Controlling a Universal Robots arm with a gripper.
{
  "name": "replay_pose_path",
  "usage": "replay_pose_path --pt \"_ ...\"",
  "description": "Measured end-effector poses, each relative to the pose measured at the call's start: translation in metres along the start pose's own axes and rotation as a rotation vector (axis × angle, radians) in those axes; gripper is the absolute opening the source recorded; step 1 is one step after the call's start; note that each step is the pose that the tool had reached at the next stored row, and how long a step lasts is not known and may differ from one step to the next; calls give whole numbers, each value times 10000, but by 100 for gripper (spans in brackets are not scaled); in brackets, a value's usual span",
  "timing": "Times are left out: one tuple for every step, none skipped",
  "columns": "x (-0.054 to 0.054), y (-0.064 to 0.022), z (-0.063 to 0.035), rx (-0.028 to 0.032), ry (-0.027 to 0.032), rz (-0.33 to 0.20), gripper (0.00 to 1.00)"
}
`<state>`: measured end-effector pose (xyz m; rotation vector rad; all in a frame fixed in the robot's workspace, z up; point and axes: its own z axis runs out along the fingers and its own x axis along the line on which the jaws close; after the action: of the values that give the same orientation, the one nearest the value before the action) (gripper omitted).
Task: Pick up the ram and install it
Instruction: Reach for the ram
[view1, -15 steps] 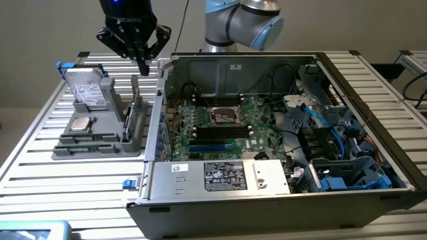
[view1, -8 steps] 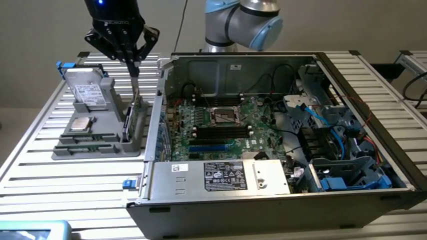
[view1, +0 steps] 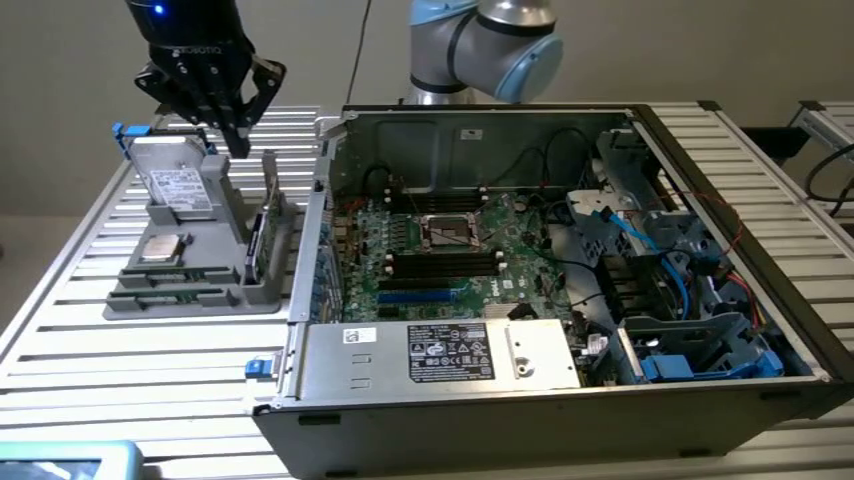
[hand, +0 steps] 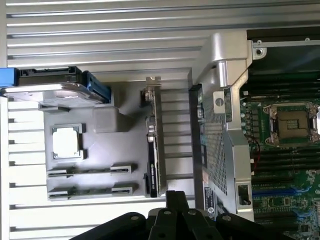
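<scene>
Hovering over gray tray (view1: 187, 308), fingers (view1: 238, 138) closed and empty, ram (hand: 92, 170) edge-on, faces hidden

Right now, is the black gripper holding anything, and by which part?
Nothing is held. The black gripper is shut and empty above the grey tray, where the slim green ram sticks lie.

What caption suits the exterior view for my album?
Closed tool hovers above a grey parts holder beside an open computer case.

Black hand (view1: 239, 146), blue light (view1: 158, 10), silver-and-blue arm (view1: 497, 40)
</scene>
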<state>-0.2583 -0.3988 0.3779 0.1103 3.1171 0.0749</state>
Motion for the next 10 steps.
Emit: replay_pose_path --pt "38 -3 11 0 -1 0 11" --pt "74 -6 23 0 -1 -2 11" --pt "115 -10 37 0 0 -4 11" --pt "154 -13 50 -1 -1 -8 11" --pt "193 -17 63 -1 -1 -10 11" --pt "230 -21 76 0 0 -12 11" --pt "268 -25 89 -1 0 -13 11" --pt "308 -29 101 1 0 -14 11" --pt "350 -33 114 0 0 -15 11" --pt "394 -37 127 1 0 -16 11"
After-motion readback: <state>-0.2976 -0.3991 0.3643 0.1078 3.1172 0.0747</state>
